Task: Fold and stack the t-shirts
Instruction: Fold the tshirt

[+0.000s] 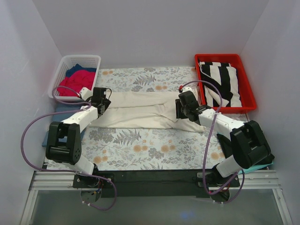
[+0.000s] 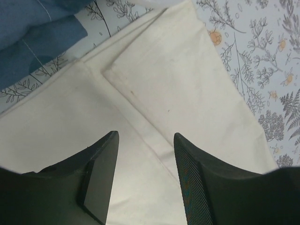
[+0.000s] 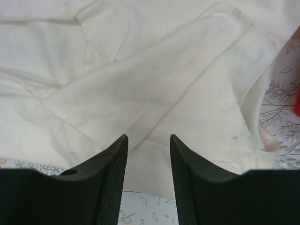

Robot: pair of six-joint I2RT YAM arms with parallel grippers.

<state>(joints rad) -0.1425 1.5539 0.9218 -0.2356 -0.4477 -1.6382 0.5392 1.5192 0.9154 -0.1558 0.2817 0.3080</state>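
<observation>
A cream t-shirt [image 1: 140, 110] lies folded lengthwise across the middle of the table, left to right. My left gripper [image 1: 100, 104] hangs over its left end, open, nothing between the fingers; the left wrist view shows the cream t-shirt [image 2: 154, 93] with folded layers below the left gripper [image 2: 146, 136]. My right gripper [image 1: 182, 108] is over the shirt's right end, open and empty; the right wrist view shows a folded sleeve of the cream t-shirt [image 3: 154, 89] under the right gripper [image 3: 148, 138]. More t-shirts, red and navy [image 1: 77, 77], lie in a white basket [image 1: 61, 75].
A red tray [image 1: 248, 89] at the back right holds a black-and-white striped cloth [image 1: 220, 79]. A blue cloth [image 2: 33, 37] lies at the table's left edge beside the shirt. The grey floral covering [image 1: 150, 145] spreads toward the arm bases.
</observation>
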